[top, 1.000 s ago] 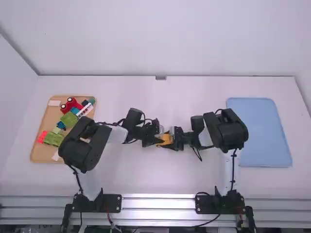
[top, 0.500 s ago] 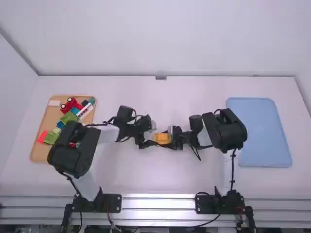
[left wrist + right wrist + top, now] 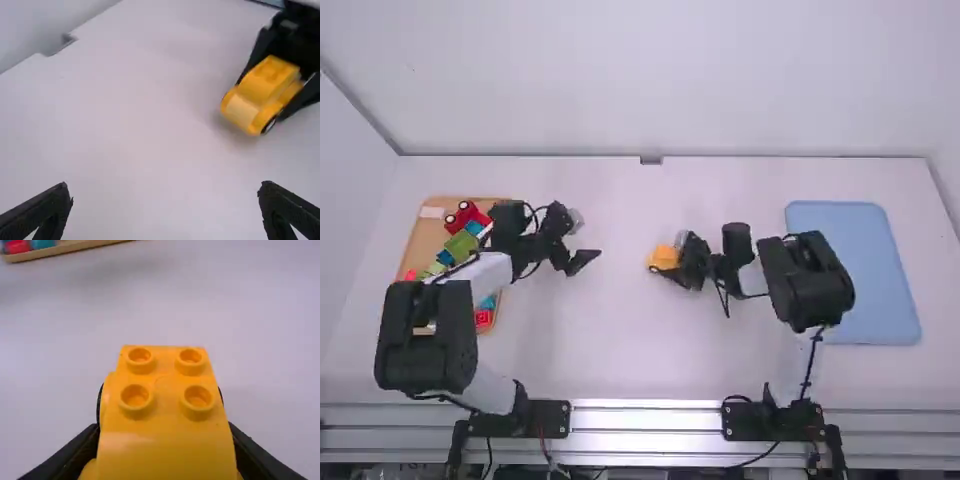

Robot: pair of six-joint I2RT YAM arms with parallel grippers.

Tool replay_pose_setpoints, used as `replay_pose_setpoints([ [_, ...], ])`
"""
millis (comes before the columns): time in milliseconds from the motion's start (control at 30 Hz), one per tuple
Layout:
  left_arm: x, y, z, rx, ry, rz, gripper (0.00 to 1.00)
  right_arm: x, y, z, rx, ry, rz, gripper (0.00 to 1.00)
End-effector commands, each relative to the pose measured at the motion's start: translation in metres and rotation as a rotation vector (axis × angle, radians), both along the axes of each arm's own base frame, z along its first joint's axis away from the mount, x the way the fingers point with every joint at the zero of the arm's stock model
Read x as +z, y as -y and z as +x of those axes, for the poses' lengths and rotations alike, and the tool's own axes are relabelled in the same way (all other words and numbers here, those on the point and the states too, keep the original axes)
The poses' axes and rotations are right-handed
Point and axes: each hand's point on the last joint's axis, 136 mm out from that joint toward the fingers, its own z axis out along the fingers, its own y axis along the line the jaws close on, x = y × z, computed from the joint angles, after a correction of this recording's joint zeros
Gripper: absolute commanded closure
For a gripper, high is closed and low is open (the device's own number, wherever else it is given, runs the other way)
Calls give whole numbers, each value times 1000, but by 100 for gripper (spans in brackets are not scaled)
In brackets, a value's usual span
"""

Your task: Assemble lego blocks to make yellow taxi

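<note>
Partly hidden yellow car [image 3: 663, 257], right gripper [image 3: 671, 262] clamping it, left gripper [image 3: 584, 262] spread open, tray [image 3: 423, 237] half-covered

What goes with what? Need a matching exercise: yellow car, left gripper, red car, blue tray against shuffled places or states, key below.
1. Yellow car
2. Left gripper
3. Red car
4. Blue tray

A. On the wooden tray
B. On the table's right side
C. Gripped by the right gripper
D. Open, nothing between its fingers

Pairs: 1-C, 2-D, 3-A, 4-B
</note>
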Motion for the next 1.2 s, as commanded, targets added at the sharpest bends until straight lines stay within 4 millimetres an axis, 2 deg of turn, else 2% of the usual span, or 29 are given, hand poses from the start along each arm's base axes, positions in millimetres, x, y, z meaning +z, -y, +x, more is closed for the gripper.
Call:
replay_pose_setpoints([
  [0, -2, -16, 8, 151, -88, -30, 1, 36, 40, 39, -231, 40, -81, 61],
  [67, -11, -36, 19, 310, -133, 11, 1, 49, 78, 45, -369, 11, -157, 65],
  [133, -15, -43, 23, 368, -147, 34, 1, 56, 100, 47, -447, -4, -200, 67],
  [167, -19, -53, 26, 433, -153, 72, 1, 63, 135, 46, -564, -29, -264, 69],
  [200, -20, -56, 27, 451, -154, 82, 1, 66, 153, 44, -626, -46, -292, 69],
  [233, -21, -60, 28, 470, -156, 90, 1, 68, 164, 43, -663, -57, -303, 70],
  [267, -22, -64, 28, 485, -154, 101, 1, 74, 193, 40, -779, -88, -322, 70],
  [300, -22, -66, 29, 492, -151, 104, 1, 78, 211, 38, -857, -107, -326, 70],
  [333, -22, -66, 29, 492, -149, 104, 1, 79, 218, 37, -885, -112, -328, 70],
  [367, -20, -66, 31, 492, -138, 103, 1, 82, 246, 34, -999, -122, -330, 70],
  [433, -17, -62, 32, 479, -127, 96, 1, 83, 278, 28, -1128, -128, -325, 69],
  [533, -12, -63, 37, 505, -119, 64, 1, 75, 325, 17, -1314, -156, -296, 65],
  [567, -11, -63, 38, 530, -132, 38, 1, 71, 335, 13, -1353, -169, -282, 64],
  [600, -11, -63, 39, 536, -135, 32, 1, 70, 337, 12, -1359, -173, -279, 63],
  [667, -6, -67, 43, 627, -192, -80, 1, 46, 366, 1, -1448, -241, -248, 61],
  [800, -5, -70, 45, 653, -182, -72, 1, 19, 392, -6, -1512, -312, -247, 57],
  [967, -10, -80, 46, 730, -198, -32, 1, 5, 407, -8, -1550, -363, -250, 52],
  [1000, -12, -85, 46, 778, -227, -33, 1, 3, 411, -8, -1558, -372, -251, 48],
  [1067, -11, -85, 46, 775, -243, -25, 1, 3, 413, -9, -1560, -389, -252, 42],
  [1100, -10, -85, 46, 776, -257, -22, 1, 4, 415, -10, -1563, -401, -254, 34],
  [1167, -6, -85, 46, 776, -275, -15, 1, 8, 415, -11, -1560, -428, -258, 8],
])
